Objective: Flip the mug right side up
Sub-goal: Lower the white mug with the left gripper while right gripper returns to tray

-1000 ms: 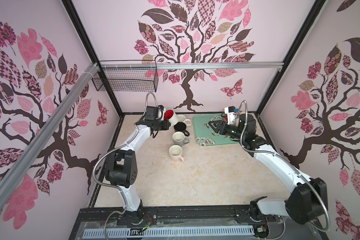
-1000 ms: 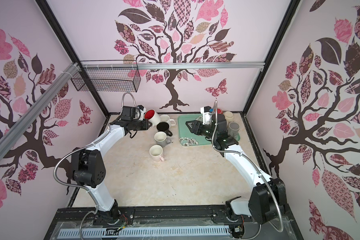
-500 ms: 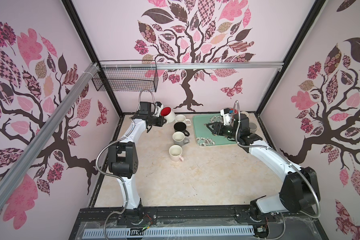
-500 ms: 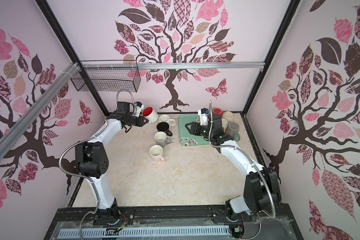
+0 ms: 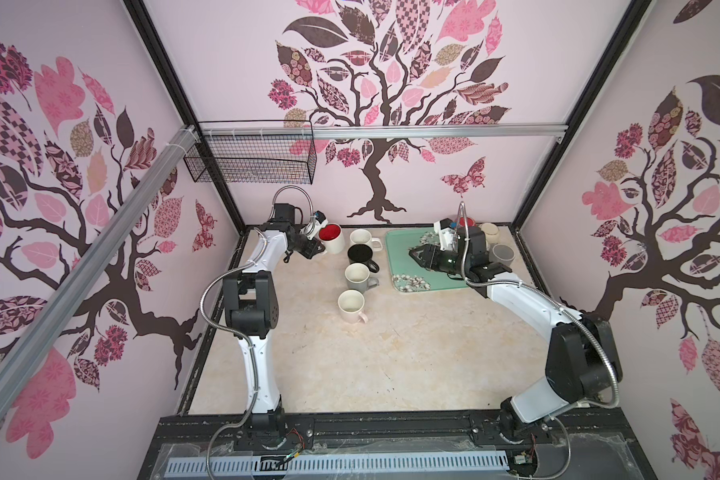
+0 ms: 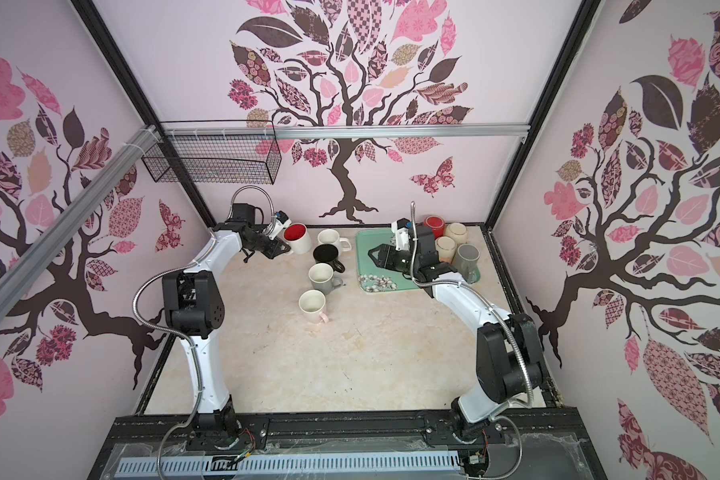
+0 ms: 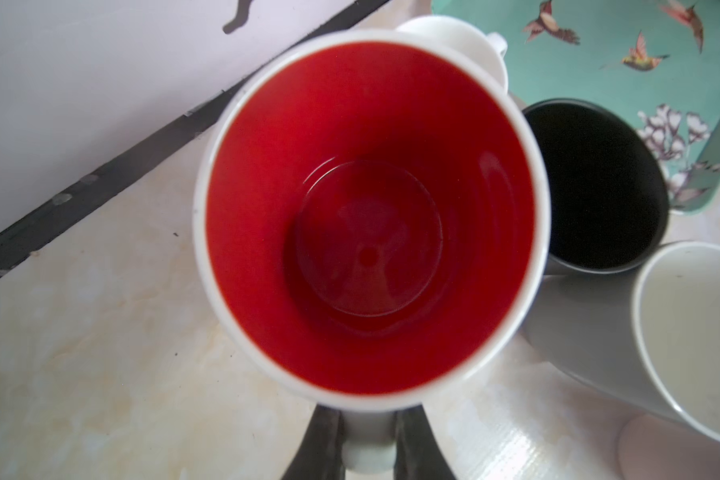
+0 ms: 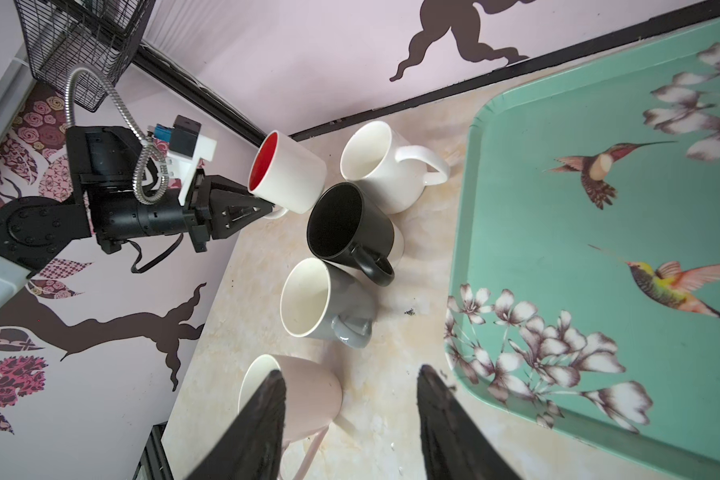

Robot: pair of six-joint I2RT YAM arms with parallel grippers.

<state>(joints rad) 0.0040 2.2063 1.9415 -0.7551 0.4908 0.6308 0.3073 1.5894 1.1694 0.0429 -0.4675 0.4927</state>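
The left jaws are clenched on the handle of the red mug (image 7: 371, 216). The mug is tilted at the worktop's (image 5: 350, 365) far left corner, mouth upward; I cannot tell whether its base touches the worktop. A white mug (image 5: 360, 239) stands just beside it. A black mug (image 5: 359, 253), a grey mug (image 5: 357, 276) and a pink mug (image 5: 351, 305) stand upright in a row nearer. The right jaws hang released and empty over the tray's (image 5: 396, 266) left part.

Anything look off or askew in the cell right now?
The red-lined mug is tilted, not flat, its handle pinched in the left end effector. The other four mugs beside it stand upright. A few dark specks lie on the table near the tray. Nothing looks spilled or broken.
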